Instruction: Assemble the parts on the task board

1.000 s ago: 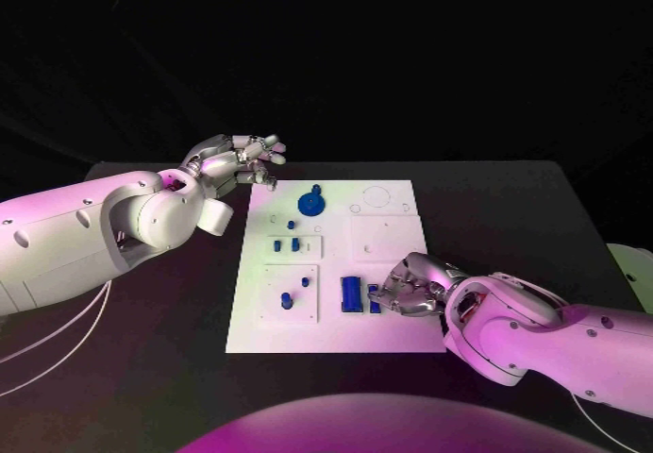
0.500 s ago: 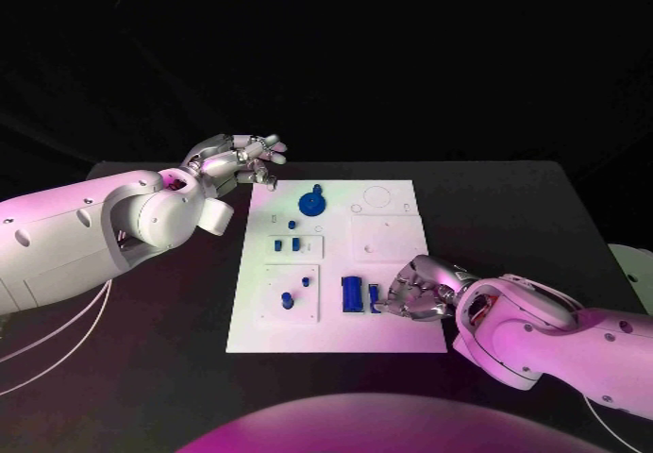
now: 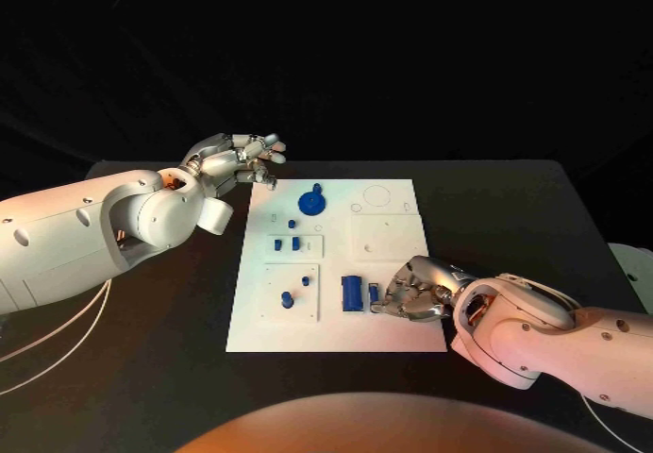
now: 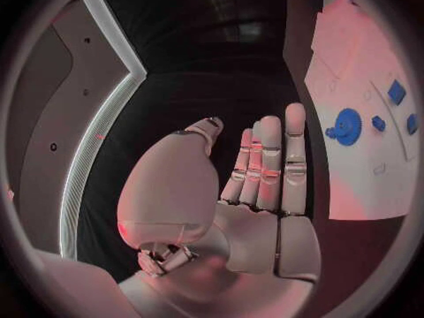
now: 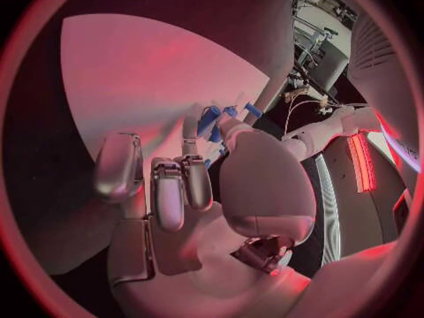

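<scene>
Right robot hand (image 3: pixel 415 293) at lower right pinches a blue part (image 3: pixel 375 297) on the white board (image 3: pixel 388 236); left robot hand (image 3: pixel 234 159) at upper left hovers, fingers straight, holding nothing.

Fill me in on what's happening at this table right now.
The robot is assembling blue parts on the white task board. Its right hand is down at the board's near right, fingers at a small blue part beside a taller one. The left hand hovers off the far left corner, holding nothing.
</scene>
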